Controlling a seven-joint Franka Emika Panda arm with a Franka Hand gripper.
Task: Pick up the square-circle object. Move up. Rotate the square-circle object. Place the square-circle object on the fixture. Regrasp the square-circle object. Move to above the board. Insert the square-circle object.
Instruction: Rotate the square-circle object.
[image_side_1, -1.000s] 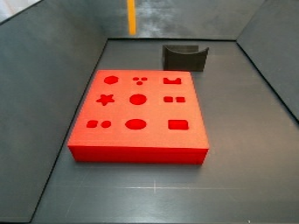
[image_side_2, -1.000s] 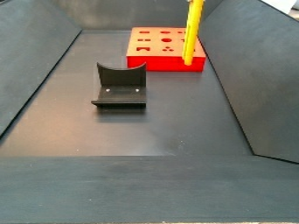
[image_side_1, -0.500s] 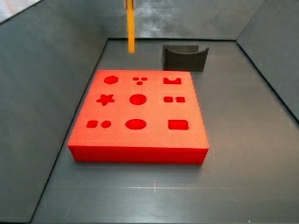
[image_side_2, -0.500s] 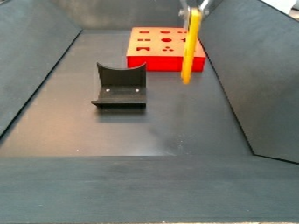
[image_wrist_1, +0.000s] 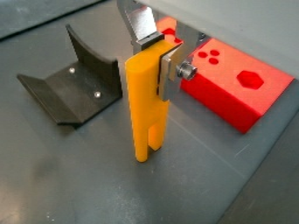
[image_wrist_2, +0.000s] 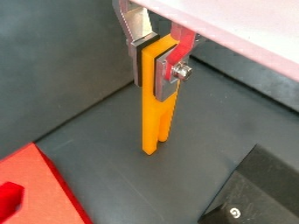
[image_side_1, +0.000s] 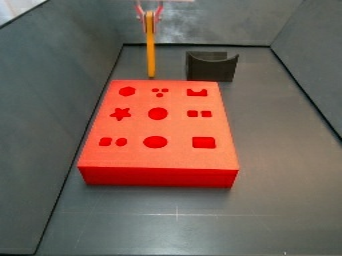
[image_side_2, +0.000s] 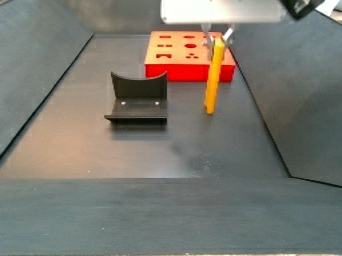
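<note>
Lower now than a moment ago: the square-circle object (image_side_2: 211, 78), with the pincer (image_side_2: 219, 38) newly in view at its top in a side view. Hangs straight up and down, long and yellow-orange, in both side views (image_side_1: 150, 47). Clamped tight at its top end by the pincer (image_wrist_1: 156, 54), a flat silver finger (image_wrist_1: 139, 22) pressed on one side and another finger (image_wrist_2: 173, 63) on the far side. Same tight grip seen in both wrist views (image_wrist_2: 156, 52). Bottom tip of the bar (image_wrist_1: 146, 105) close above the dark worktop (image_side_2: 201, 150), touching or not: cannot tell. Split into two short prongs at the low end, seen in a wrist view (image_wrist_2: 156, 114).

Red board (image_side_1: 156, 133) flat on the worktop (image_side_1: 167, 215), full of shaped holes. Bar just beside the board's (image_side_2: 189, 55) edge, not over it. Fixture (image_side_2: 136, 98) near the bar but apart from it, dark and curved on top. Seen also behind the board in a side view (image_side_1: 211, 66), and just beside the bar in a wrist view (image_wrist_1: 68, 79).
</note>
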